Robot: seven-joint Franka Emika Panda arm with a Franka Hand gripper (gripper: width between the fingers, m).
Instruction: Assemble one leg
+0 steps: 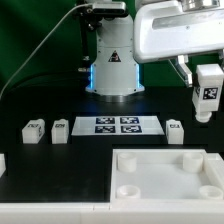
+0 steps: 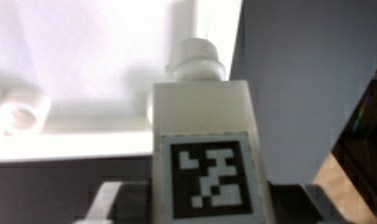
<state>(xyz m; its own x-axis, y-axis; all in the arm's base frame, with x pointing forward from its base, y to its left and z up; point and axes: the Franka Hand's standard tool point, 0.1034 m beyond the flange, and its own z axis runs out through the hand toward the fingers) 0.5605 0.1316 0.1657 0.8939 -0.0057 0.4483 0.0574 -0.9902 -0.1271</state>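
Note:
My gripper (image 1: 207,92) is shut on a leg (image 1: 208,97), a small white block with a black-and-white tag, and holds it in the air above the exterior view's right end of the table. In the wrist view the held leg (image 2: 206,140) fills the middle, its screw tip pointing away, with a finger (image 2: 117,200) on each side. The large white tray-like part (image 1: 215,178) lies below it at the front right; its edge shows in the wrist view (image 2: 78,60). Three more legs rest on the table: two at the left (image 1: 34,130) (image 1: 60,130) and one at the right (image 1: 176,130).
The marker board (image 1: 117,125) lies at the table's middle. The arm's base (image 1: 112,70) stands behind it with a blue glow. A white rail (image 1: 40,215) runs along the front left edge.

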